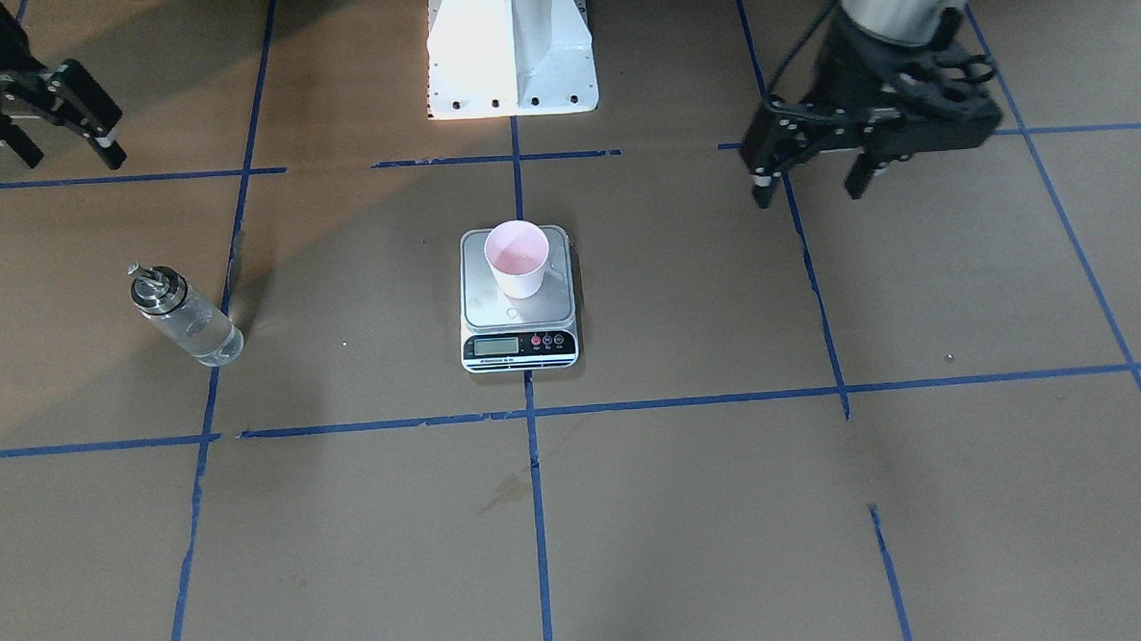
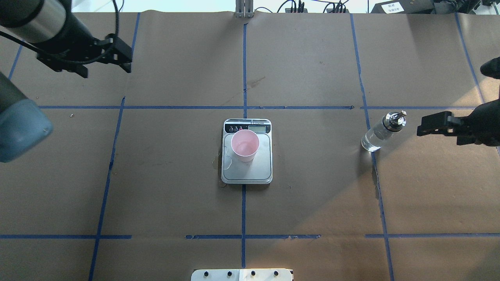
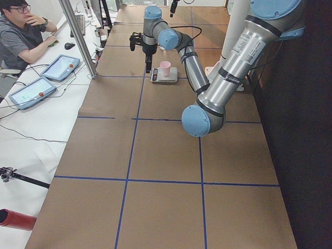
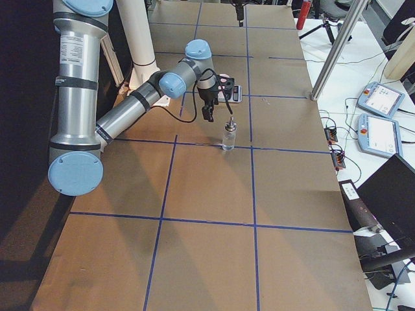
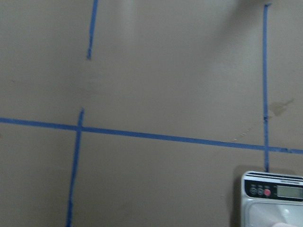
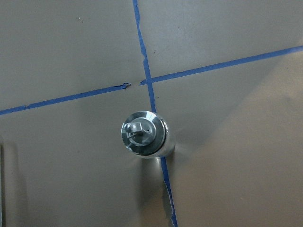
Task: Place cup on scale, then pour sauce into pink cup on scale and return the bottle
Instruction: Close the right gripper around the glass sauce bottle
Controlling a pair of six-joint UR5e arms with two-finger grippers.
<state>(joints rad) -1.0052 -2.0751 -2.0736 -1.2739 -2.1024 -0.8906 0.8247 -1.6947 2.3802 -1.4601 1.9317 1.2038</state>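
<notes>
- cup [image 1: 517, 257]: stands upright on the steel plate of the scale [image 1: 532, 314], mid-table. its inside shines faintly, but whether liquid is in it cannot be told.
- bottle [image 1: 185, 318]: upright on the table [image 1: 694, 508], on a blue tape line [image 1: 210, 394], well apart from the scale on the robot's right. clear sauce [image 1: 209, 340] shows through the glass.
- right hand [image 1: 64, 150]: fingers spread, holding nothing, near the bottle but not touching it.
- left hand [image 1: 810, 192]: fingers spread, empty, well away from the scale.
- likely faults: an off-centre grasp on the smooth glass could tip the bottle. a thin spout tilted over a narrow, light cup could wet the plate or nudge the cup off it.
- writing: none seen on the bottle. the scale's display, button marks and front strip are too small to read.
</notes>
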